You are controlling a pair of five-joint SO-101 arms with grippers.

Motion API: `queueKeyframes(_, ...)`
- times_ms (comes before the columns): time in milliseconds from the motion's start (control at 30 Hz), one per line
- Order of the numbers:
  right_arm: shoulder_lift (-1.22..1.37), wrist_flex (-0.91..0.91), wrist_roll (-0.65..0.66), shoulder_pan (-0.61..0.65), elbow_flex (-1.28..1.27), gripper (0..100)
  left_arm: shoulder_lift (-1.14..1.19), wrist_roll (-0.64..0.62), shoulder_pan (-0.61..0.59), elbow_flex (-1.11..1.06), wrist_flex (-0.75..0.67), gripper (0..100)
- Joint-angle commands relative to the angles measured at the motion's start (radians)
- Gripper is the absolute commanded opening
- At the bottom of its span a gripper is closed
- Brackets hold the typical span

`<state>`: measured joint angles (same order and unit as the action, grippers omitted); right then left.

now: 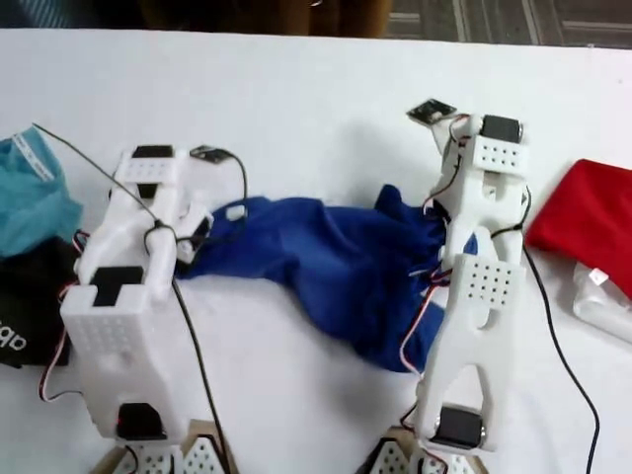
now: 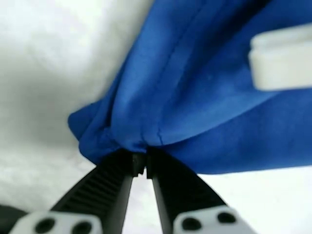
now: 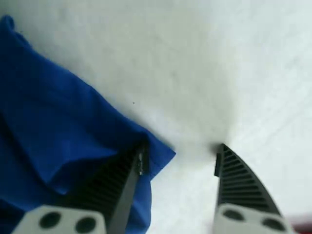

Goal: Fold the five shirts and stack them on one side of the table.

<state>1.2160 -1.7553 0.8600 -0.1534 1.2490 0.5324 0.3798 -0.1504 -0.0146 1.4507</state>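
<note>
Shows white lettering on the black shirt [image 1: 28, 301] at the left edge of the surface [image 1: 296, 99], cut off and unreadable. Pinches a bunched edge of the blue shirt [image 1: 336, 262] in the closed left jaws. Spreads the right jaws wide, one at that shirt's corner, the other over bare surface. Leaves the blue shirt crumpled mid-surface between both arms.

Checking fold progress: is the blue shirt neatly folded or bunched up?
Not folded: the blue cloth shirt lies crumpled and stretched across the white table, one corner pinched in the left gripper.
</note>
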Motion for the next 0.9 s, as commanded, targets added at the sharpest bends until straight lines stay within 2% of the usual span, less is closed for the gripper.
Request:
queueKeyframes(0,0.024,-0.016,0.011,-0.016,0.018,19.9,0.009,0.005,0.032,0.008,-0.009,2)
queueKeyframes(100,0.021,-0.015,0.011,-0.008,0.029,2.0,0.009,0.005,0.032,0.008,-0.009,2)
queueKeyframes(133,0.021,-0.015,0.011,-0.004,0.029,0.9,0.009,0.005,0.032,0.008,-0.009,2)
queueKeyframes(167,0.022,-0.015,0.011,-0.001,0.028,3.6,0.009,0.005,0.032,0.008,-0.011,2)
queueKeyframes(333,-0.002,-0.016,0.006,0.007,0.029,1.8,0.009,0.0,0.032,0.013,-0.011,2)
queueKeyframes(467,-0.12,-0.016,0.005,0.004,0.029,1.8,-0.003,-0.104,0.028,0.019,-0.023,2)
queueKeyframes(667,-0.381,-0.016,-0.002,0.004,0.02,1.8,-0.098,-0.203,0.034,0.174,0.071,2)
queueKeyframes(867,-0.57,-0.016,-0.107,0.005,0.02,1.8,-0.15,-0.206,0.028,0.269,0.107,2)
